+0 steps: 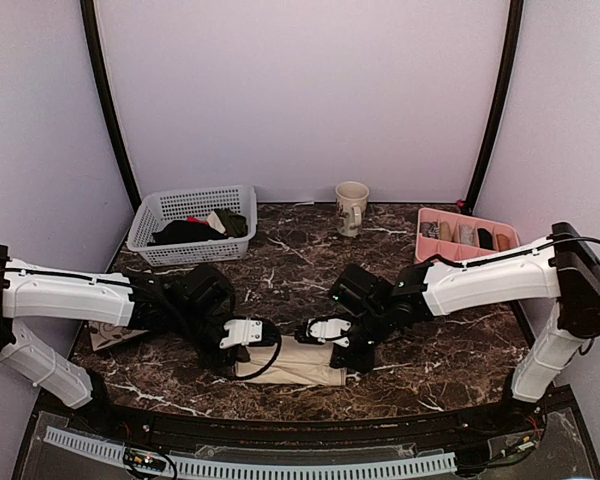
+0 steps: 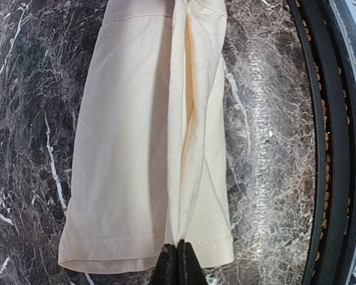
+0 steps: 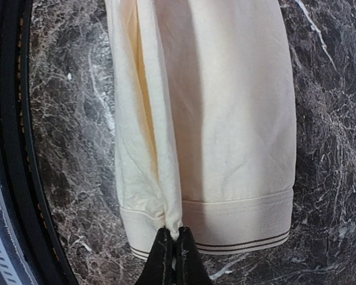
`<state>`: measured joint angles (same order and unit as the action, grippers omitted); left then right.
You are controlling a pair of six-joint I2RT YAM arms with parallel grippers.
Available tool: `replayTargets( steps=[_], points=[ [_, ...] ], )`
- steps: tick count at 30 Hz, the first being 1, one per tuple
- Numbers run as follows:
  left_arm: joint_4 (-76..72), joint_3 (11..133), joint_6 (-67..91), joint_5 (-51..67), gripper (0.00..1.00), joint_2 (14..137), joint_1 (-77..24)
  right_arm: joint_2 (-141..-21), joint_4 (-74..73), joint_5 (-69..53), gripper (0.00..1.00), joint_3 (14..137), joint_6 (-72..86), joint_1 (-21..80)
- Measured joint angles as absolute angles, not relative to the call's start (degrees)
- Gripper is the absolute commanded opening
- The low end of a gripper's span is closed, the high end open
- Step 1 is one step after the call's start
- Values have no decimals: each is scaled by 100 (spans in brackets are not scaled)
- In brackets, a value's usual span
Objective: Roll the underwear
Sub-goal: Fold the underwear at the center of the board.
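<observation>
right fingers (image 3: 160,261) pinching underwear (image 3: 225,119) hem, marble table (image 3: 332,148)

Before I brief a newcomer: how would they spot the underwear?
On the marble table, find the middle of the near edge. The underwear lies there, pinched by the left tool and right tool. It is the only cloth on bare marble: cream, with a dark-striped waistband.

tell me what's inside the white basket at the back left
The white basket holds a black garment, an olive garment and a small pale piece between them. Anything under that pile, and the basket's floor, is covered.
</observation>
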<state>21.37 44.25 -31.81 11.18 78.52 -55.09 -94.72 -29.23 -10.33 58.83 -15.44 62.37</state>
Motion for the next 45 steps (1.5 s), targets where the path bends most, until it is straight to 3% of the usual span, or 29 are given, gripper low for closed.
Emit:
replayTargets(
  steps=[23,26,30,32,37,45],
  points=[
    [1747,5024,-3795,1135,0,8934,-4705,-10320,-3059,-934,0,6689,-1640,5610],
    [1645,5061,-3793,1116,0,9072,-4698,-10427,-3061,-888,15,6698,-1621,5588],
    [1551,5063,-3754,987,14,9157,-4683,-10447,-3076,-766,36,6751,-1498,5553],
    [1479,5063,-3699,915,19,9159,-4676,-10429,-3035,-725,39,6761,-1382,5529],
    [1367,5063,-3422,733,34,9111,-4574,-10101,-3009,-635,41,6761,-1098,5367],
    [1356,5162,-2543,670,40,8558,-4416,-9627,-2773,-1142,34,6670,-674,5212]
  ],
)
